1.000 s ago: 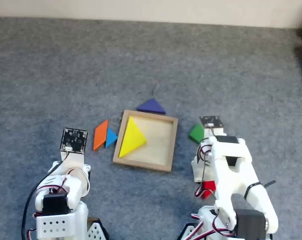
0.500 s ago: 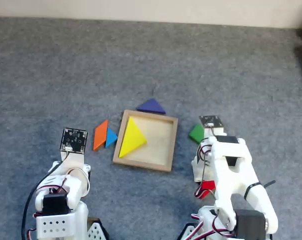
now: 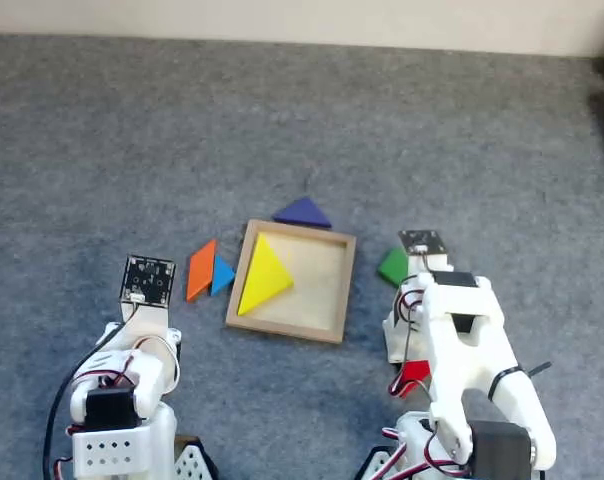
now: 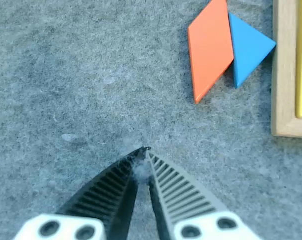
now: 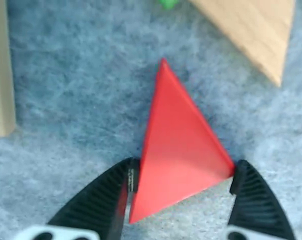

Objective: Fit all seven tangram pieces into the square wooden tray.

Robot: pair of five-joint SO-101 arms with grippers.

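The red triangle (image 5: 178,145) is mostly hidden under the right arm (image 3: 462,340) in the high view, with only a sliver showing close to the near edge of the surface (image 3: 102,130). The green piece (image 3: 391,266) is partly covered by that arm's wrist board (image 3: 422,243), so its shape cannot be told. In the right wrist view a corner of the tray (image 3: 317,285) is cut off at the frame's edge, and a broad, pointed wooden piece (image 5: 1,75) at the top edge cannot be identified. The right fingers (image 5: 98,200) are spread wide around the red triangle, one against its long edge and the other against a corner; whether it is lifted off the surface cannot be told. The left fingers (image 4: 108,187) are pressed together tip to tip, holding nothing, just above bare surface. The tray lies near the middle of the surface, slightly turned, with the yellow triangle (image 3: 262,272) inside it along its left side. The orange piece (image 3: 200,269) and blue triangle (image 3: 222,274) touch each other just left of the tray, and the purple triangle (image 3: 303,212) lies just beyond its far edge. Any marks on the wrist boards are too small to read
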